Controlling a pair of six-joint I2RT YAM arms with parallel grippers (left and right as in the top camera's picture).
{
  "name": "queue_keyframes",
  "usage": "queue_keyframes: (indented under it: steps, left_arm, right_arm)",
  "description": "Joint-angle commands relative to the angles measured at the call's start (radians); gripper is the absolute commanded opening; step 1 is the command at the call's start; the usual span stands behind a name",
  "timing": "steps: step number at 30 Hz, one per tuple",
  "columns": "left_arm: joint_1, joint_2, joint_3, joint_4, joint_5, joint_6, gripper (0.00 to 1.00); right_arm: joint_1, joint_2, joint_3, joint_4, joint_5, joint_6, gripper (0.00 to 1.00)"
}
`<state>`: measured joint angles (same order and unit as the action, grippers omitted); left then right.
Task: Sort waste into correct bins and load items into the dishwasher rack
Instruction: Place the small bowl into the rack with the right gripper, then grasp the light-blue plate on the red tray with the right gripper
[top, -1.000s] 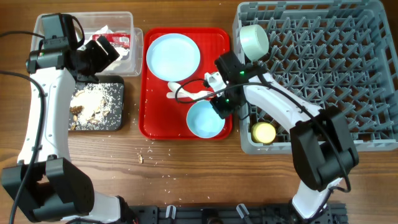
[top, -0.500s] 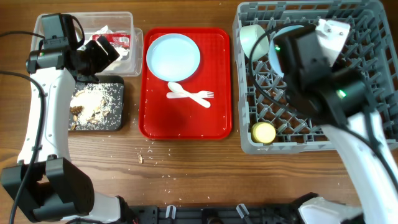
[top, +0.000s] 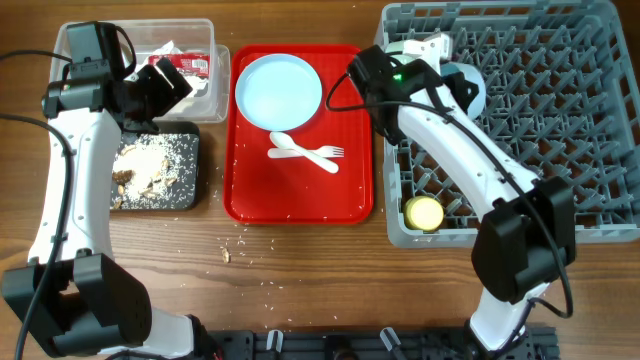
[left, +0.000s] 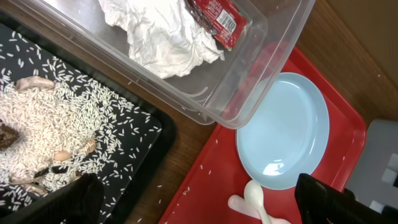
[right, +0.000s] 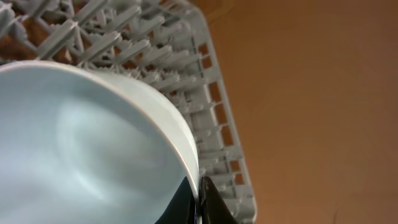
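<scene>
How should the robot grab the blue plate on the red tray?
Probably pinch the plate by its rim from above, on the side facing the rack. It lies flat, and the red tray is bare there; the spoon crowds its near edge.

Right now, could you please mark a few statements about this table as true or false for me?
1. The light blue plate lies on the red serving tray. True.
2. The yellow cup stands on the red serving tray. False: it sits in the dishwasher rack, in its near left corner.
3. The crumpled napkin and the red sauce packet are in the clear tub. True.
4. The right hand is empty. False: it pinches the rim of a light blue bowl above the rack.
5. The white spoon and fork are loaded in the rack. False: both lie on the red serving tray, beside the plate.
</scene>
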<state>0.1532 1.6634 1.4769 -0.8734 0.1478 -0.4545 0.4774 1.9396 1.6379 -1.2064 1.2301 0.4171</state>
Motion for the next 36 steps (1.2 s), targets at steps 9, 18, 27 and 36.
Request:
queue_keyframes:
  steps: [9,18,27,36]
  left_arm:
    - [0.002,0.002,0.013,0.002,0.008,0.001,1.0]
    - [0.002,0.002,0.013,0.002,0.008,0.001,1.0]
    - [0.002,0.002,0.013,0.002,0.008,0.001,1.0]
    - [0.002,0.002,0.013,0.002,0.008,0.001,1.0]
  right_arm:
    - [0.023,0.115,-0.011,0.072,0.054,-0.233,0.04]
    - [0.152,0.116,-0.011,0.034,-0.163,-0.231,0.5]
    - [0.228,0.044,0.024,0.161,-0.271,-0.297,0.92]
    - [0.072,0.09,0.005,0.933,-1.118,-0.073,0.67]
